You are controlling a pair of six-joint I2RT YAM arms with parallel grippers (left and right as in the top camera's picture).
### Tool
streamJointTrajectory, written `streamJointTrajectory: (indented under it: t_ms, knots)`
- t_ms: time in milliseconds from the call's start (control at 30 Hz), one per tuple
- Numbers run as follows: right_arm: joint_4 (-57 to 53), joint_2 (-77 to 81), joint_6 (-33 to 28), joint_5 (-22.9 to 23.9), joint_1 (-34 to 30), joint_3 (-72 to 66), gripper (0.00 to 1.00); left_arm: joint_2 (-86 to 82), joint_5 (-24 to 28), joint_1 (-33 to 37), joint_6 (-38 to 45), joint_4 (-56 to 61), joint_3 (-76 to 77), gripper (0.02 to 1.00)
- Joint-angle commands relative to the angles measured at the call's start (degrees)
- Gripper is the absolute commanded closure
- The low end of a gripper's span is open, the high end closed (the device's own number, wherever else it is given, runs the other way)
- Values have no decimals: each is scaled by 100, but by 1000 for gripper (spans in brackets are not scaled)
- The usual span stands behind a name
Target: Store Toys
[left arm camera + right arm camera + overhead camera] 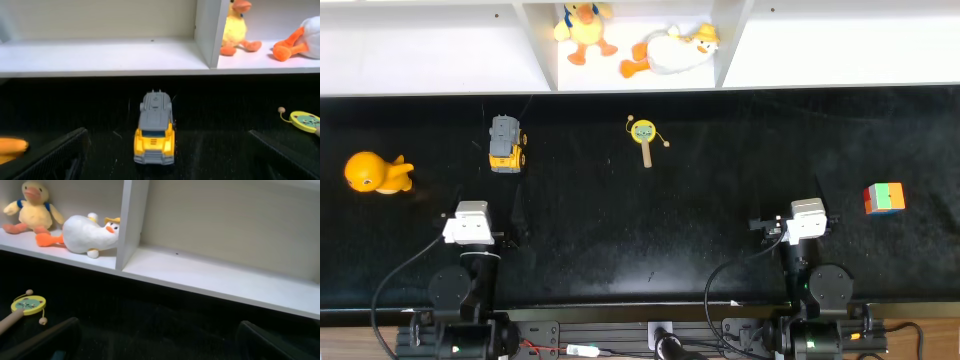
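Left gripper (470, 215) and right gripper (807, 215): you see both sets of fingers spread apart, gripping nothing. You find the toy truck (506, 143) at the left one's 12 o'clock, orange duck (377, 173) at its 10; colour cube (884, 198) at the right one's 3, rattle (644, 137) at its 10.

Black desk (700, 220) spanning the full width. At its near edge a black rail (610, 325), with 2 black cables (377, 290) looping over the desk.
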Motion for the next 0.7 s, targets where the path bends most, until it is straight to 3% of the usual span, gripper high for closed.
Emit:
streamJointTrajectory:
  t_ms: [33,133,233,400,700]
  knots:
    - [26,-37,-15,-44,-33,-76,5,579,-59,66,-1045,-796,804,20]
    - [26,-37,-15,-44,-33,-76,7,1320,-28,186,-765,-1910,1740,23]
    - [26,-37,-15,-44,-33,-76,5,2098,247,511,195,-2883,2664,27]
    - [26,-37,-15,-44,-33,-76,5,3233,1412,1567,1827,-3823,3950,27]
    - [26,-37,-15,-44,-33,-76,5,4699,3014,3801,3856,-4846,5211,27]
